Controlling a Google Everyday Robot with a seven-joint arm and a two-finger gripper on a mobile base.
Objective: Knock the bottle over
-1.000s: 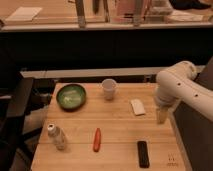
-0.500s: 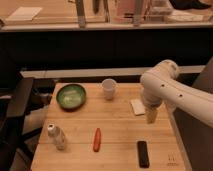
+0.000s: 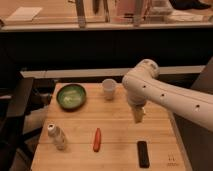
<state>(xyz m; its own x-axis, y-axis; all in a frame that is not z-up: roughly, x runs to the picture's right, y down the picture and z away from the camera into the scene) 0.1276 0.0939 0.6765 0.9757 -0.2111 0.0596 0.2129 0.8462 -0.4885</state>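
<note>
Hand (image 3: pixel 138 116) | apparently spread wide, holding nothing | over table (image 3: pixel 117 127) | bottle (image 3: pixel 58 136) upright, well apart

You have one wooden table (image 3: pixel 117 131) carrying one pale translucent plastic bottle (image 3: pixel 57 136), one orange carrot (image 3: pixel 96 139), one round green bowl (image 3: pixel 71 96), one white cup (image 3: pixel 109 89) and one flat black bar (image 3: pixel 143 153); one gripper (image 3: pixel 138 115) hangs above its right side.

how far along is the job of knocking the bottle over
Done: nothing yet; the bottle stands upright near the front left corner of the table. In hand: the pincer hangs open and empty over the table's right half, well apart from the bottle, with the carrot lying between them. Left: reach across to the bottle and tip it over.
</note>
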